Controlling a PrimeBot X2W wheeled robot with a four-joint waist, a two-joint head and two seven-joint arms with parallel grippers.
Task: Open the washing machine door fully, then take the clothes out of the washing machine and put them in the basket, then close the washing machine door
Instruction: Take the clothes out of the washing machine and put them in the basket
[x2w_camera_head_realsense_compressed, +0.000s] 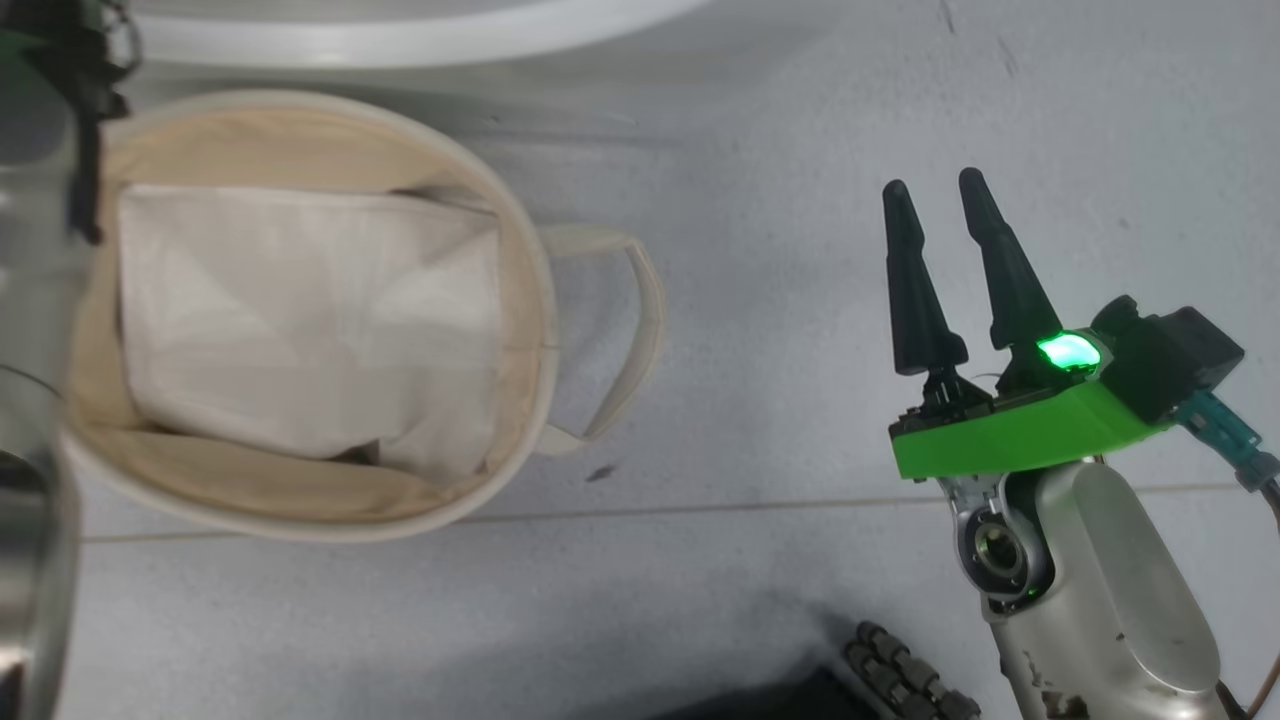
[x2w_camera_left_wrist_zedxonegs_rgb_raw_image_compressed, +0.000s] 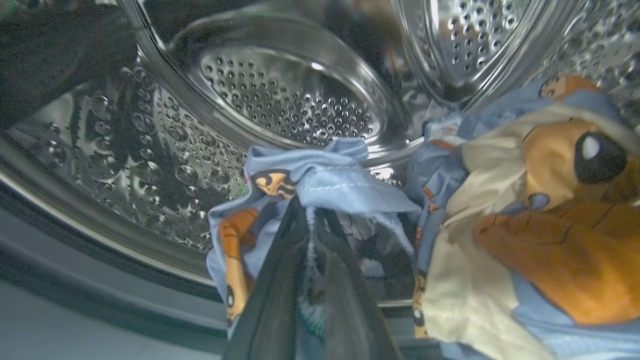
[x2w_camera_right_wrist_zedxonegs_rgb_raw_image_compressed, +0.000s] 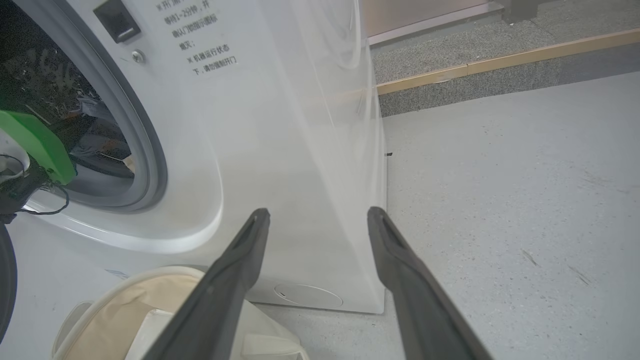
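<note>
Inside drum (x2w_camera_left_wrist_zedxonegs_rgb_raw_image_compressed: 290, 100), left gripper (x2w_camera_left_wrist_zedxonegs_rgb_raw_image_compressed: 311, 212) pinched on a fold of the clothes (x2w_camera_left_wrist_zedxonegs_rgb_raw_image_compressed: 345, 185); basket (x2w_camera_head_realsense_compressed: 522, 330) sits below, left-arm side; right gripper (x2w_camera_head_realsense_compressed: 934, 182) spread, empty.

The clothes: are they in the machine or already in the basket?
In the machine. The clothes lie in the steel drum, the left gripper shut on a blue fold.
</note>
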